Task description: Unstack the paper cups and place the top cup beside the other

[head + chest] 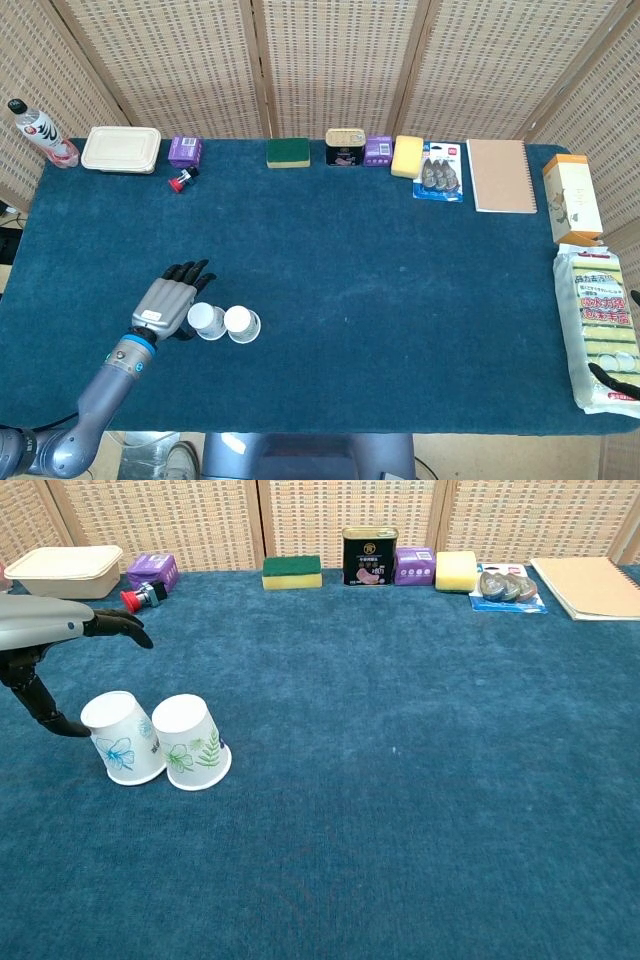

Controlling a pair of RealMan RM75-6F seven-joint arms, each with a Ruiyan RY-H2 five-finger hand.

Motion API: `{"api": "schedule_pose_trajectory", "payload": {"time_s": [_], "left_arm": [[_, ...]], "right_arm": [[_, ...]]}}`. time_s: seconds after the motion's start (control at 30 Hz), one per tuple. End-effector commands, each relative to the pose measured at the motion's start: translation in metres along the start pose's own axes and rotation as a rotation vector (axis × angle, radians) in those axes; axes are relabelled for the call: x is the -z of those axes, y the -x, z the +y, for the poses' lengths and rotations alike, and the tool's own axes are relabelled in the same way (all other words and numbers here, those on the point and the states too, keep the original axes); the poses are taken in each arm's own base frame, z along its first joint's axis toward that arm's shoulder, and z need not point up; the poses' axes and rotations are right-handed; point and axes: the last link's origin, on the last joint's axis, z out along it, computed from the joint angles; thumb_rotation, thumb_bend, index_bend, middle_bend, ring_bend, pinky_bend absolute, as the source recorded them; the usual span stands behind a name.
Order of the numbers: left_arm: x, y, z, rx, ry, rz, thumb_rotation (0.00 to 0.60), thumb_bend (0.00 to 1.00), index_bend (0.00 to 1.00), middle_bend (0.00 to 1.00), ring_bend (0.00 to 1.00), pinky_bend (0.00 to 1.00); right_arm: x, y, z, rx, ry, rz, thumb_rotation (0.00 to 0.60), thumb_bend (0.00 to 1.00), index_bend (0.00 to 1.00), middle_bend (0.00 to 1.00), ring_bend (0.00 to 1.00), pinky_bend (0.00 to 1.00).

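Two white paper cups stand mouth down, side by side and touching, near the table's front left. The blue-flower cup (125, 740) (207, 320) is on the left and the green-fern cup (191, 743) (242, 323) on the right. My left hand (166, 301) (62, 640) hovers just left of the blue-flower cup with its fingers (128, 630) spread toward the far edge, holding nothing. Its thumb (40, 702) hangs down close to that cup's left side. A dark bit of my right hand (612, 381) shows at the right edge, its pose unclear.
Along the far edge stand a bottle (36, 130), a lidded box (121, 149), a purple box (184, 150), a green sponge (288, 152), a tin (344, 147), a yellow sponge (407, 155) and a notebook (500, 175). Sponge packs (603, 325) lie at the right.
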Motion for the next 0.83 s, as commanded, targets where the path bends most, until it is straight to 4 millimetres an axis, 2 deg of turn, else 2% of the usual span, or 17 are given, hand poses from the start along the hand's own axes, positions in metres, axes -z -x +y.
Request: {"api": "schedule_pose_trajectory", "payload": {"time_s": [0.03, 0.1, 0.17, 0.3, 0.47, 0.83], "left_arm": [[0.003, -0.004, 0.000, 0.019, 0.005, 0.003, 0.600, 0.16, 0.04, 0.00, 0.00, 0.08], [0.010, -0.012, -0.002, 0.035, 0.015, 0.030, 0.600, 0.16, 0.02, 0.00, 0.00, 0.08], [0.028, -0.025, -0.017, 0.041, -0.003, 0.100, 0.600, 0.16, 0.00, 0.00, 0.00, 0.08], [0.060, -0.026, -0.044, 0.039, -0.013, 0.208, 0.600, 0.13, 0.00, 0.00, 0.00, 0.08], [0.103, -0.002, -0.078, 0.102, -0.052, 0.315, 0.600, 0.12, 0.00, 0.00, 0.00, 0.08], [0.158, 0.036, -0.116, 0.198, -0.188, 0.378, 0.600, 0.12, 0.00, 0.00, 0.00, 0.08]], "right_arm": [[0.000, 0.000, 0.000, 0.000, 0.000, 0.001, 0.600, 0.06, 0.03, 0.00, 0.00, 0.00], [0.000, 0.000, 0.000, 0.000, 0.001, 0.001, 0.600, 0.06, 0.03, 0.00, 0.00, 0.00], [0.000, -0.001, 0.000, 0.000, 0.001, 0.000, 0.600, 0.06, 0.03, 0.00, 0.00, 0.00], [0.000, 0.000, 0.000, 0.002, -0.002, 0.001, 0.600, 0.06, 0.03, 0.00, 0.00, 0.00], [0.001, 0.002, -0.003, 0.011, -0.007, -0.001, 0.600, 0.06, 0.03, 0.00, 0.00, 0.00], [0.001, 0.007, -0.007, 0.037, -0.019, -0.006, 0.600, 0.06, 0.03, 0.00, 0.00, 0.00]]}}
